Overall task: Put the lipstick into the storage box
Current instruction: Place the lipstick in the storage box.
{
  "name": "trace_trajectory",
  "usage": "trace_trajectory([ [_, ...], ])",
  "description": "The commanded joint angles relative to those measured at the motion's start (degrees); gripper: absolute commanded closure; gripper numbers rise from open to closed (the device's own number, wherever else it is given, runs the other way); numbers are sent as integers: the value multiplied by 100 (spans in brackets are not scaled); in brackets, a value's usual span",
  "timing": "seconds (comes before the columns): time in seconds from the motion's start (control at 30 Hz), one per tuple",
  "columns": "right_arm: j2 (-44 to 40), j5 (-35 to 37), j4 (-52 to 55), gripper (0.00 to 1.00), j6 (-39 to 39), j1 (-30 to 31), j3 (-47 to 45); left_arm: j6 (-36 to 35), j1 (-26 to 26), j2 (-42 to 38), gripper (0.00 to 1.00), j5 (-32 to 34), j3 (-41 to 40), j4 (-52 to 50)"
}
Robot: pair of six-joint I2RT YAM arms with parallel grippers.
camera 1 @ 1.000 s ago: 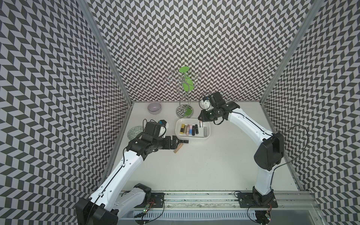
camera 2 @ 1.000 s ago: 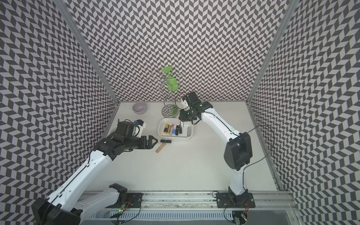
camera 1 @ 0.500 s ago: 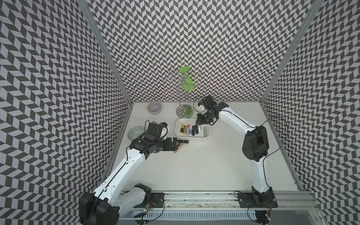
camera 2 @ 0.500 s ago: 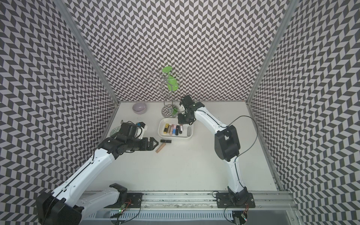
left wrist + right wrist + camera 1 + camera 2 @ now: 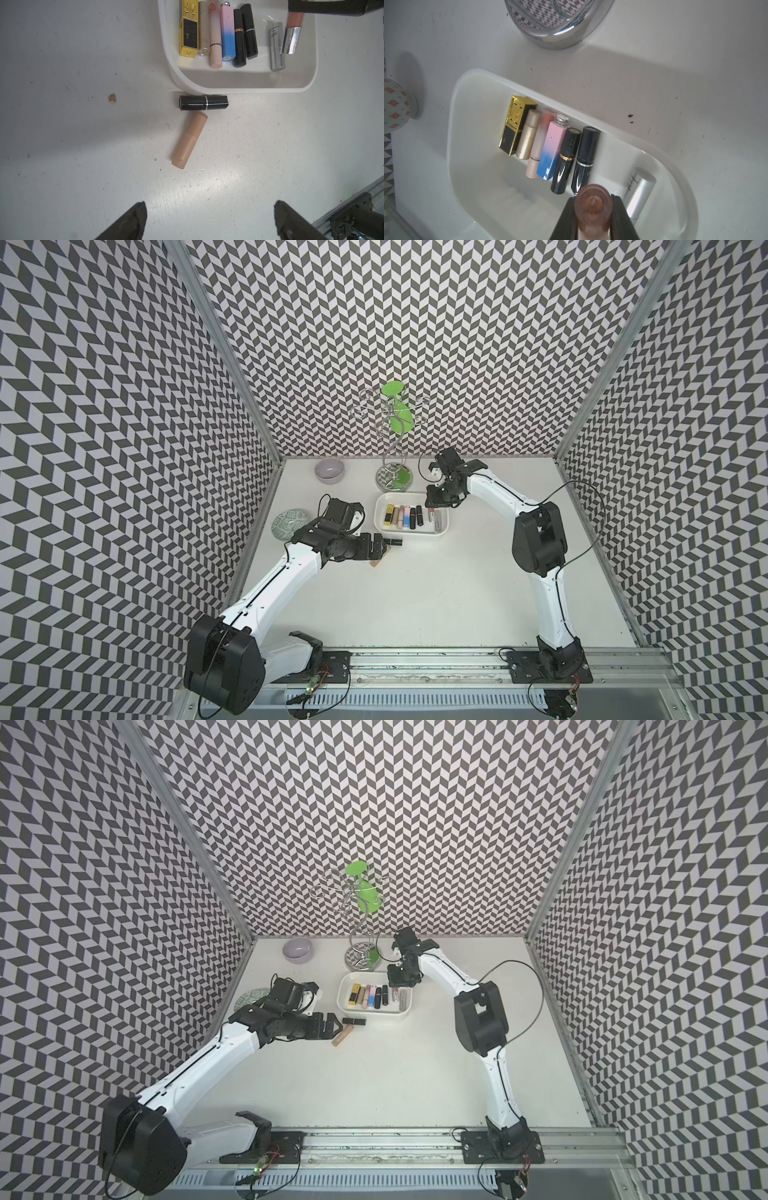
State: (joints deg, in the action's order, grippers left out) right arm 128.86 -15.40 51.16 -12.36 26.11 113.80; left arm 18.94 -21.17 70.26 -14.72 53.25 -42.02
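Right wrist view showed you the lipstick (image 5: 592, 199) end-on, a brownish-pink tube, with your right gripper (image 5: 593, 216) clamped on it from both sides. It hung over the storage box (image 5: 453, 128), between a row of six lipsticks (image 5: 546, 145) and a silver tube (image 5: 640, 187) lying apart from them. Whether it touched the floor of the box, I could not tell. In the left wrist view its silver end pointed down into the box.

The box stood near the middle of the far edge of the table (image 5: 415, 605) in both top views (image 5: 411, 536) (image 5: 374, 1016). Just beside its near wall lay a black lipstick (image 5: 203, 102) on the table. A beige lipstick (image 5: 189, 139) lay tilted with one end right at the black one.

Your left gripper (image 5: 209, 218) hovered over the table on the near side of these two, its fingers (image 5: 133, 220) wide apart and holding nothing.

A chrome stand (image 5: 392, 479) stood at the far edge behind the box, a lilac bowl (image 5: 329, 470) in the far left corner, and a green-patterned plate (image 5: 289, 522) at the left edge.
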Motion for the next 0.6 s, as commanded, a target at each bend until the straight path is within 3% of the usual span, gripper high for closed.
trace_trajectory([
  [0.0,185,-136,-180,82,58,-22,204,-93,55,73,1,-62,154,173],
  [0.57,761,-392,-336,80,-30,-44,499,-162,156,394,1,-70,219,212],
])
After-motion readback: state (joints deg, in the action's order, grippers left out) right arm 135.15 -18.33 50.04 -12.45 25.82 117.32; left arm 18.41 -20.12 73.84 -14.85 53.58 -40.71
